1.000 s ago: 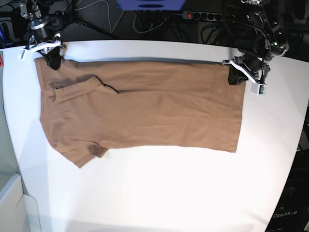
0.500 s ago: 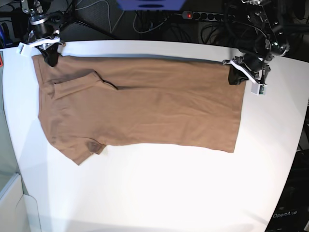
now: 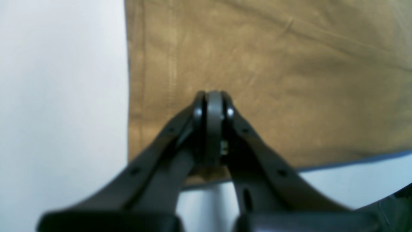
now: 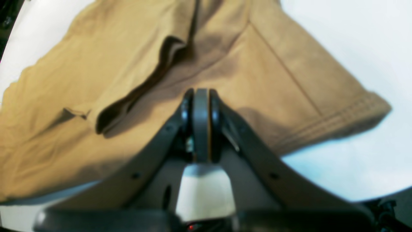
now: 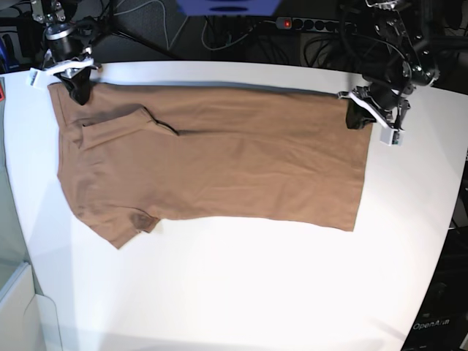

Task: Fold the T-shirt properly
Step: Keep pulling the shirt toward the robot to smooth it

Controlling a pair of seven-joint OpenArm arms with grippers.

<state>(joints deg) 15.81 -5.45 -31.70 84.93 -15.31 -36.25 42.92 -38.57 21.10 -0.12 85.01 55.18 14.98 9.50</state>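
Note:
The tan-brown T-shirt lies folded lengthwise across the white table, neck end at the left, hem at the right. My left gripper is shut on the hem's far corner; the left wrist view shows its jaws pressed together over the cloth by the hem edge. My right gripper is shut on the shirt's far left corner at the shoulder; the right wrist view shows it closed on the cloth beside a sleeve. A sleeve sticks out at the front left.
Cables and a power strip run behind the table's far edge. A pale box stands at the front left corner. The table's right edge curves close to the left arm.
My right gripper has drawn the shoulder corner a little farther back and left, and the shirt's left end has shifted with it. The left gripper has barely moved.

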